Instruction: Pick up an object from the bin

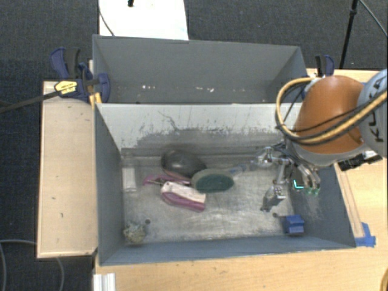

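Note:
My gripper (290,197) hangs over the right part of the bin floor, open, with nothing between its fingers. A small blue block (294,224) lies just below it near the front right corner, apart from the fingertips. To the left lies a round dark green disc (212,180), and further left a pink and white oblong thing (182,196). A dark grey rounded lump (180,160) sits behind the disc, close to the back wall.
A small white piece (128,179) rests by the left wall. A crumpled olive scrap (136,233) lies in the front left corner. The arm with its orange cover and cables comes in over the right rim. A pale grey handle reaches from the disc toward the gripper.

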Motion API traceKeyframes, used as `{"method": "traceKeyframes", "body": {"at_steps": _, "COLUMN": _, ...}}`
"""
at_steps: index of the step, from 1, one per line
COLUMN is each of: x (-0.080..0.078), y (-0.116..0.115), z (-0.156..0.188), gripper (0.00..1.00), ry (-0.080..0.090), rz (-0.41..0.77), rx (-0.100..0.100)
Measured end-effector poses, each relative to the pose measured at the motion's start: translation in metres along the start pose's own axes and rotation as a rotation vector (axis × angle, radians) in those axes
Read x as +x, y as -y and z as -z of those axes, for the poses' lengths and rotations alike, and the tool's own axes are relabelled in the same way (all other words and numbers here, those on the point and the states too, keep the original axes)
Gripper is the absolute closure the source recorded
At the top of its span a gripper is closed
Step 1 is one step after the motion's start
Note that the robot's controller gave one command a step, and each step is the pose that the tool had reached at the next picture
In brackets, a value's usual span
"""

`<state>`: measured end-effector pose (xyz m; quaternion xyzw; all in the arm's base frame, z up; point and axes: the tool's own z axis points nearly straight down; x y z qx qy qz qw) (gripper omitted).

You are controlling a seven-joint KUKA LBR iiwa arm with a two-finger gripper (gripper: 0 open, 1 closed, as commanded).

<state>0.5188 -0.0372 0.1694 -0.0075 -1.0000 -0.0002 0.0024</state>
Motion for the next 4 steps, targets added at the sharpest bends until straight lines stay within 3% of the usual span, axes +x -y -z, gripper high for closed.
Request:
{"method": "traceKeyframes", "body": {"at_steps": 1, "x": -0.038, "y": -0.043, "z": -0.024, "gripper": 0.00, "ry": 0.010, "rz": -0.198, "rx": -0.002}}
{"method": "traceKeyframes", "body": {"at_steps": 2, "x": -0.037, "y": -0.070, "z": -0.097, "gripper": 0.00, "ry": 0.013, "rz": 0.062, "rx": 0.000}}
{"method": "traceKeyframes", "body": {"at_steps": 3, "x": -0.039, "y": -0.070, "z": -0.094, "gripper": 1.00, "ry": 0.020, "rz": 0.062, "rx": -0.001}}
{"method": "traceKeyframes", "body": {"at_steps": 4, "x": -0.025, "y": -0.043, "z": 0.070, "gripper": 1.00, "ry": 0.015, "rz": 0.242, "rx": 0.003}}
